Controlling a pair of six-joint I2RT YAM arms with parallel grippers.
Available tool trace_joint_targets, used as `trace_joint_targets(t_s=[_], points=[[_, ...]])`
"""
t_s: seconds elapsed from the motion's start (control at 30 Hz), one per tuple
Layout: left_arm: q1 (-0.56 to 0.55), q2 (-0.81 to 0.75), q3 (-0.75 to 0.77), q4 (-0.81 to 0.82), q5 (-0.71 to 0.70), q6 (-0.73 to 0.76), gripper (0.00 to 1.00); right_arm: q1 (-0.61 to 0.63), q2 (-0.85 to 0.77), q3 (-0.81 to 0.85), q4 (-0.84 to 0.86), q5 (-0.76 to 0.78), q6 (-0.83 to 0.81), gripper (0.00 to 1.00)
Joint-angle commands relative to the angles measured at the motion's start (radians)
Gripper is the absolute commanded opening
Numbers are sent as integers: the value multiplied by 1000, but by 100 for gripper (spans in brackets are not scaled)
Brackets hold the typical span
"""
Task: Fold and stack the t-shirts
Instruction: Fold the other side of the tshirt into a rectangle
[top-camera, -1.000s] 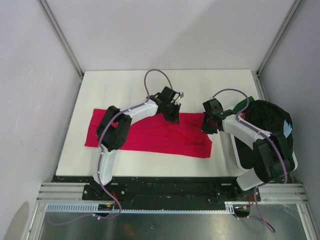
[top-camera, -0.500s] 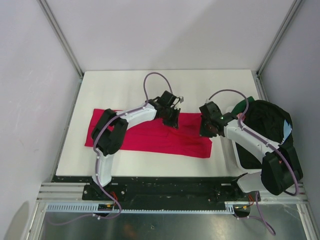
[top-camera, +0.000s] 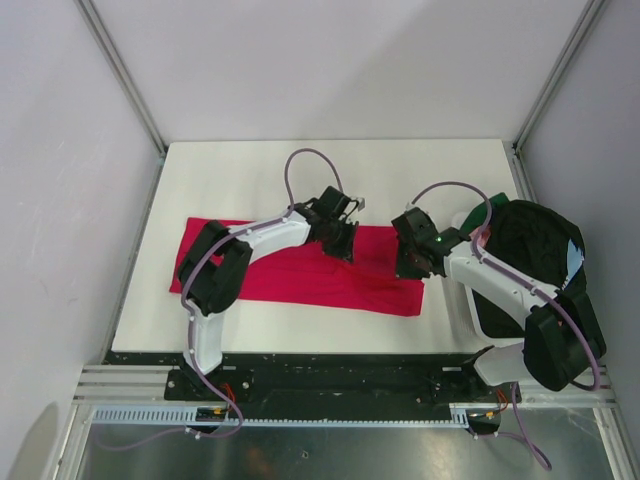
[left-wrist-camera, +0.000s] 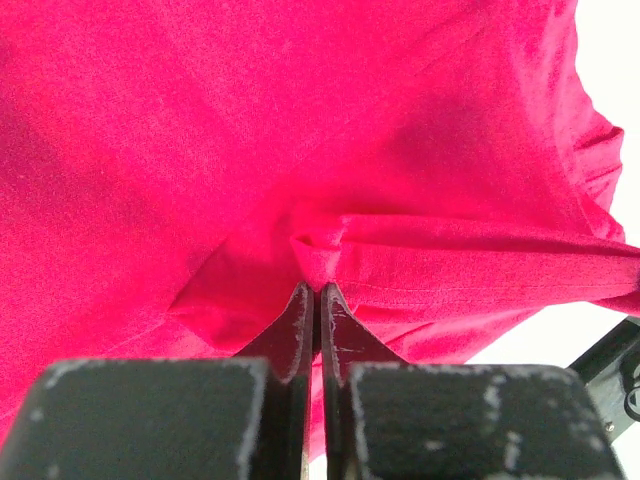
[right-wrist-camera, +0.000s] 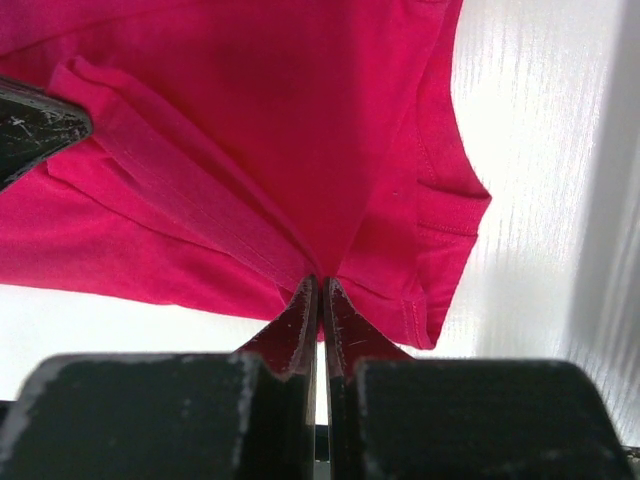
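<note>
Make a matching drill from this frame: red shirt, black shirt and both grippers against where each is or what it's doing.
Column one:
1. red shirt
2. black shirt
3. left gripper
4. right gripper

Column two:
A. in the tub
B. shut on the red cloth at its right end
C. stretched across the table
D. shut on the red cloth right of its middle, well in from the far edge

Pairs: 1-C, 2-A, 3-D, 4-B

Red t-shirt (top-camera: 290, 272): long folded band, lying left-to-right across the middle; I pinch a puckered fold well in from its far edge. Black t-shirt (top-camera: 535, 242) heaped right.
</note>
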Motion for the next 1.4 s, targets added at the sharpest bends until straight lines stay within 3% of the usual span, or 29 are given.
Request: trace_joint_targets(t_s=[0.0, 0.97, 1.13, 1.27, 1.37], points=[[-9, -81, -12, 18, -9, -10, 1, 7, -46, 13, -25, 28, 12, 0], [-17, -132, -100, 38, -16, -17, 1, 74, -78, 12, -56, 34, 56, 0], [-18, -127, -122, 64, 4, -8, 16, 77, -41, -20, -37, 61, 51, 6], [-19, -148, -160, 80, 16, 3, 39, 77, -32, -72, -16, 62, 48, 21], [-18, -174, -186, 84, 16, 12, 49, 75, -48, -92, -4, 52, 47, 32]])
